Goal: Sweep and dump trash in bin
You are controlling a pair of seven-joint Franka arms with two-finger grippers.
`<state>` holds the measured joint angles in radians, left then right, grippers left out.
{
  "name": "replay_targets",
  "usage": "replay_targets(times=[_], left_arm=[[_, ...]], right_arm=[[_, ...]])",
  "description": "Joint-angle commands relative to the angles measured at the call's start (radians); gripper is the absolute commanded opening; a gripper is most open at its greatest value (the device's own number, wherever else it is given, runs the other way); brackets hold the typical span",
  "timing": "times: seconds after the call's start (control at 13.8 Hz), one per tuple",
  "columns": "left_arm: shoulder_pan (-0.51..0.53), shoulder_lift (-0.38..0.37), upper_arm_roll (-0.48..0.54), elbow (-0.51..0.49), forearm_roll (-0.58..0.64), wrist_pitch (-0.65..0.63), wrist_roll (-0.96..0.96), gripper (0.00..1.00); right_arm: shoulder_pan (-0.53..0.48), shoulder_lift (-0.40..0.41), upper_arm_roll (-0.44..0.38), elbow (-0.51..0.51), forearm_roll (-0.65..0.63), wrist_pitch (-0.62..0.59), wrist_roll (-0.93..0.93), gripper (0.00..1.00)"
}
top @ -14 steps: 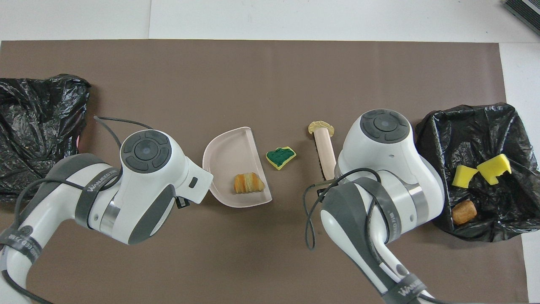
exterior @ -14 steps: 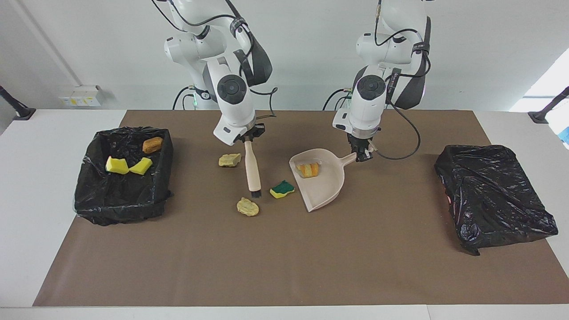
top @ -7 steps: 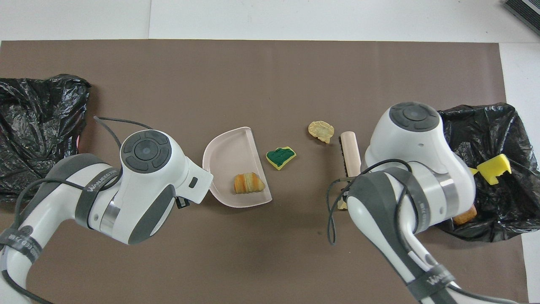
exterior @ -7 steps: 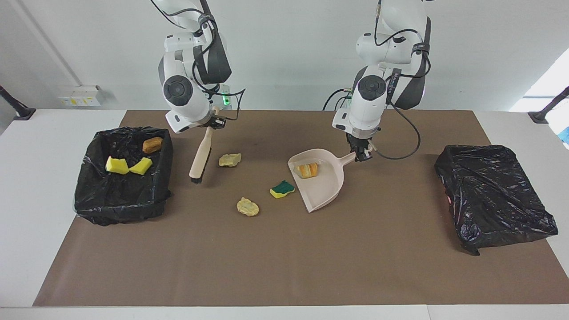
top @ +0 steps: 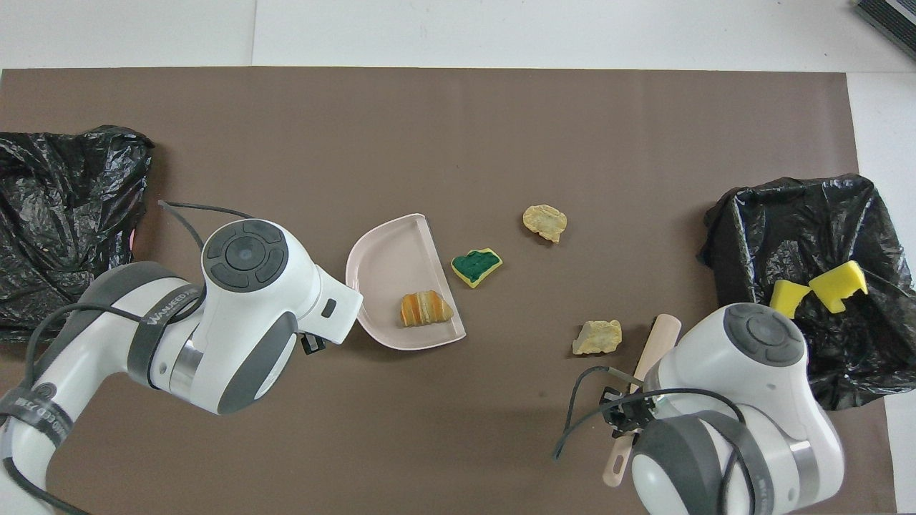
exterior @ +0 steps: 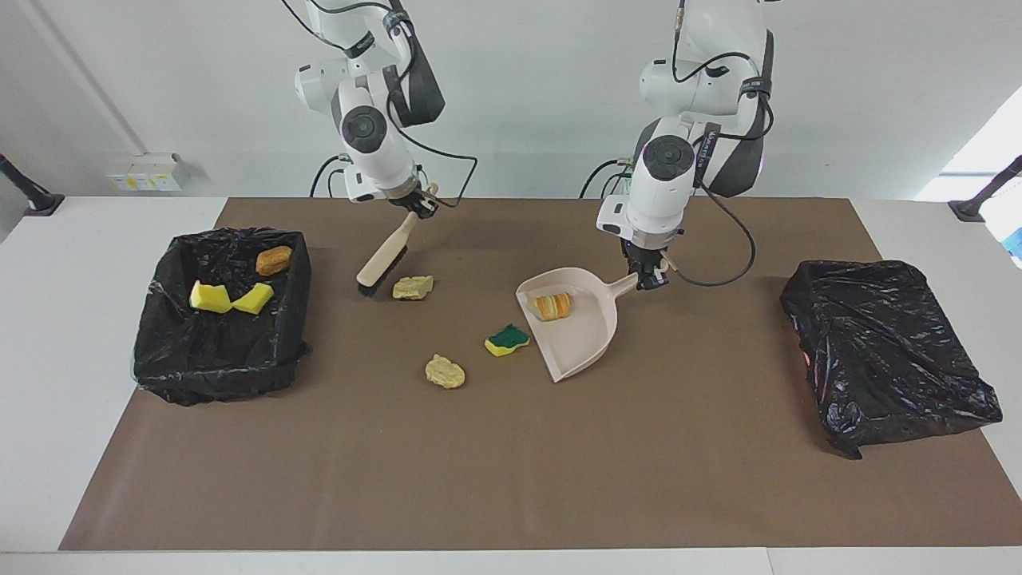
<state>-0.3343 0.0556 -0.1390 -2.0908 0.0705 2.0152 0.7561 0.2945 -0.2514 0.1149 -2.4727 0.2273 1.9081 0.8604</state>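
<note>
Brown mat (exterior: 511,463): right gripper (exterior: 421,209) grips the brush (exterior: 385,258) beside a tan lump (exterior: 413,287), left gripper (exterior: 648,275) clamps the dustpan (exterior: 576,323) handle.

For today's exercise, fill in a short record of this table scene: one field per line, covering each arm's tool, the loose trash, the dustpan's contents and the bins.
Right gripper: shut on brush, head down beside a tan lump
Left gripper: holds dustpan by its handle
In dustpan: one orange bread lump
Loose on mat: tan lump, yellow lump, green-and-yellow sponge
Open bin: two yellow sponge bits, one brown lump
Other black bag: contents not visible
</note>
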Motion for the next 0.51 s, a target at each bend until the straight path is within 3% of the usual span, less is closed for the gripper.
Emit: replay_targets(times=[0.0, 0.14, 0.43], left_arm=[[-0.011, -0.028, 0.009, -0.035, -0.017, 0.028, -0.012, 0.0], [-0.011, -0.028, 0.009, -0.035, -0.017, 0.027, -0.012, 0.0], [-0.011, -0.028, 0.009, -0.035, -0.017, 0.028, -0.012, 0.0]], right_arm=[[0.061, 0.111, 0.005, 0.029, 0.018, 0.144, 0.051, 0.0], [0.092, 0.2, 0.005, 0.102, 0.02, 0.19, 0.049, 0.0], [0.126, 0.414, 0.006, 0.369, 0.0, 0.161, 0.003, 0.0]])
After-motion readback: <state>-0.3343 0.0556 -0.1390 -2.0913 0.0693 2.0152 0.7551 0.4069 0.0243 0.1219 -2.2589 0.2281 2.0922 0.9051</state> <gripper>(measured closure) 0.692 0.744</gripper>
